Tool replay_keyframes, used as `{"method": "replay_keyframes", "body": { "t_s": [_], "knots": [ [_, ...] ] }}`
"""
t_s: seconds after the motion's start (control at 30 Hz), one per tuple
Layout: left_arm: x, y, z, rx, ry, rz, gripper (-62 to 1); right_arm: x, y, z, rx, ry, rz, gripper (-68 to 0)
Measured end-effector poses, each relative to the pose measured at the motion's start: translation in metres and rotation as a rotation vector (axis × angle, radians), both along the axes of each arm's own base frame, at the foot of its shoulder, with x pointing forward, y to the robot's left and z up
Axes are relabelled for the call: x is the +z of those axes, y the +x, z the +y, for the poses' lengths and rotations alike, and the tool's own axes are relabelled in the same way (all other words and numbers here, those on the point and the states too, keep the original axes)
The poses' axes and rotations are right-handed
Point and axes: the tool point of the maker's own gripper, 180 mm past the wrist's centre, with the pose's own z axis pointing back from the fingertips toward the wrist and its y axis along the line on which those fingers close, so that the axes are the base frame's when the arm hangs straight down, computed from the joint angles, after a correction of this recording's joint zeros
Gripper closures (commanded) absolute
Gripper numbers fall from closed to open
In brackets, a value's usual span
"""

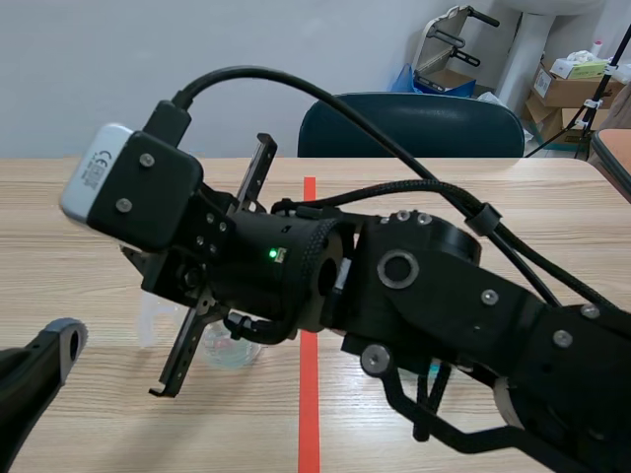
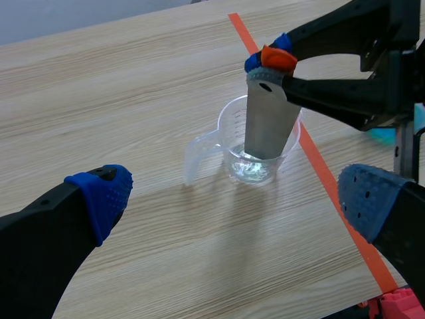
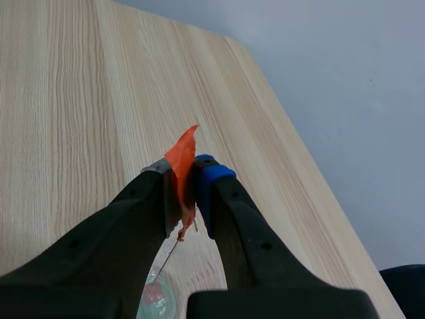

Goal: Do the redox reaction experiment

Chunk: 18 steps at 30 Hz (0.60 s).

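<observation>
A clear measuring cup with a little liquid stands on the wooden table beside the orange-red tape line. A flat grey metal strip with an orange tag at its top stands tilted in the cup. My right gripper is shut on the tagged end, above the cup. In the scene view the right arm crosses to the left and hides most of the cup. My left gripper is open, raised and just short of the cup, with nothing between its fingers.
A dark chair stands behind the table's far edge, with cardboard boxes at the back right. A red object lies near the table's front edge, and something teal shows behind the right arm.
</observation>
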Motion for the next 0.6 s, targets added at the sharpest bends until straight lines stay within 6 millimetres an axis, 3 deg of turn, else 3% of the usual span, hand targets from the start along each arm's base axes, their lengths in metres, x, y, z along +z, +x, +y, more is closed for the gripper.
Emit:
{"method": "replay_keyframes", "body": {
  "t_s": [0.2,0.6],
  "knots": [
    [0.000,0.000,0.000,0.000,0.000,0.000,-62.3,0.022,0.015,-0.009,-0.068,0.020,0.042,-0.8],
    [0.000,0.000,0.000,0.000,0.000,0.000,-62.3,0.069,0.024,-0.006,-0.022,0.068,0.074,-0.8]
  ]
}}
